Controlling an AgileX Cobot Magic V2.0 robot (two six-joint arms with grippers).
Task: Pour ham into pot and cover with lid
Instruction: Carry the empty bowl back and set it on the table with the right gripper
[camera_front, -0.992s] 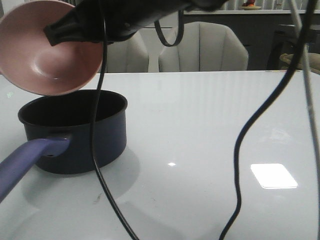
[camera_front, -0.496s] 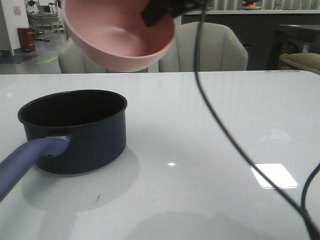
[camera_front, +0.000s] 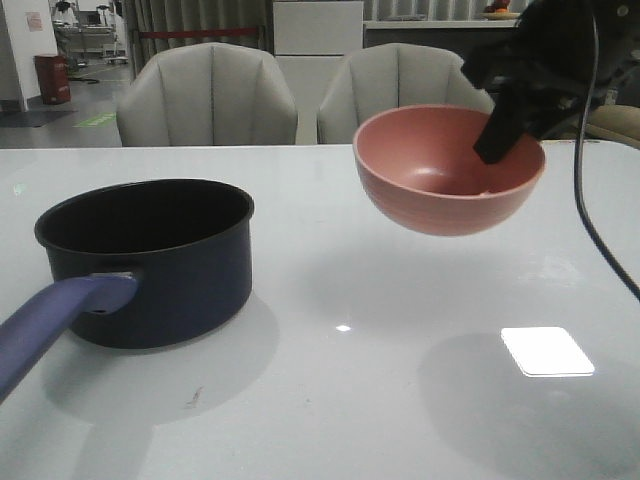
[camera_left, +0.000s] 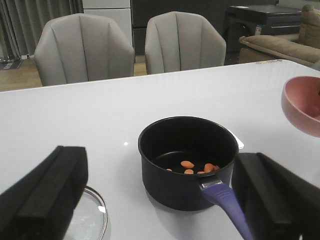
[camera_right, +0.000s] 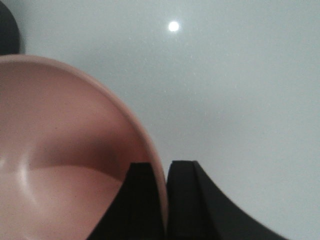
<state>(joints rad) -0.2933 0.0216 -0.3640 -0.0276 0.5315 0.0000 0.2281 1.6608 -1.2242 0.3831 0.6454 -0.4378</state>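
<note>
Right tool (camera_right: 165, 200): your black fingers are clamped on the rim of the salmon-pink round bowl (camera_front: 448, 170), one finger inside the wall, one outside, as the right wrist view shows. You hold the bowl upright in the air above the glossy white tabletop (camera_front: 400, 380), well to the right of the pot in the front view; its shadow lies on the surface below. No chunks show inside the bowl.

Left tool (camera_left: 160, 200): your two black foam-padded fingers (camera_left: 47, 195) stand wide apart with nothing between them, raised above the tabletop and looking down over the pot.

Dark navy round saucepan with long purple-blue handle (camera_left: 187, 160): it stands upright on the tabletop, on the left side in the front view, uncovered, handle pointing toward the robot.

Orange-pink diced ham chunks (camera_left: 197, 167): a few pieces lie on the pot's floor, seen from the left wrist view only.

Round glass lid with steel rim (camera_left: 90, 217): it lies on the tabletop beside the pot, apart from it, partly hidden behind your left tool's finger; you cannot see its knob.

Two grey upholstered chairs (camera_front: 205, 95): they stand behind the tabletop's far edge.
</note>
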